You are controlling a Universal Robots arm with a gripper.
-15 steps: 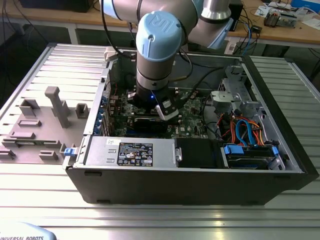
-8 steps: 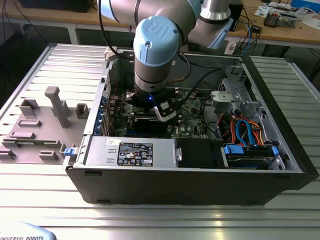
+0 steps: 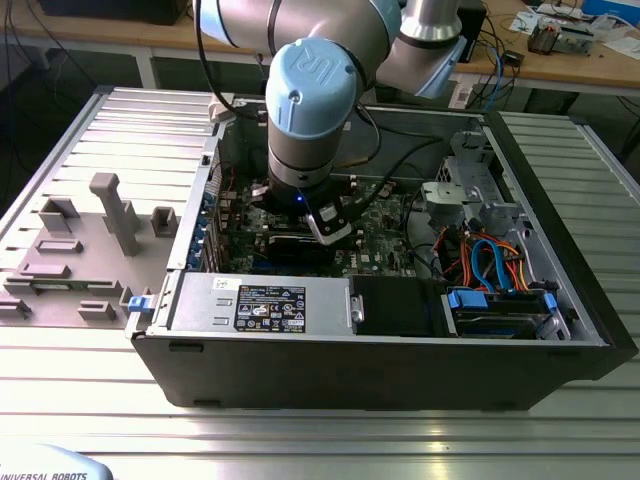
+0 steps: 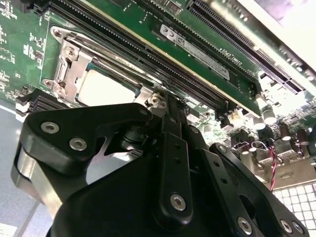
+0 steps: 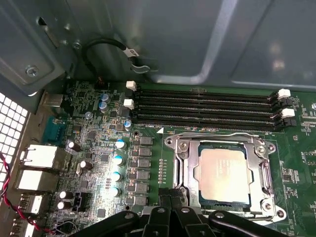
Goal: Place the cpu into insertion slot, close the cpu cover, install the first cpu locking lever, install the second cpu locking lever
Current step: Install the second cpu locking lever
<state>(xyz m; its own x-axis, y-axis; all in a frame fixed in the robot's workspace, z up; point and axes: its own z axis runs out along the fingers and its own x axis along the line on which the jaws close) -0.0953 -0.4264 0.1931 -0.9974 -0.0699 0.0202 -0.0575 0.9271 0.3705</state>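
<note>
On the exterior view's left, grey fixture blocks [image 3: 110, 215] on the ribbed worktop [image 3: 300, 440]. In the middle, open computer case [image 3: 400, 350], with the arm [image 3: 305, 110] reaching down over the green board. Further right, blue and orange cables [image 3: 490, 265]. In the first wrist view, gripper [image 5: 173, 198] just beside the insertion slot [image 5: 222, 204], fingers [image 5: 165, 200] drawn together with nothing seen between them. Further right, cpu [image 5: 222, 173] seated in the slot, cpu cover [image 5: 261, 163] lying flat around it.
</note>
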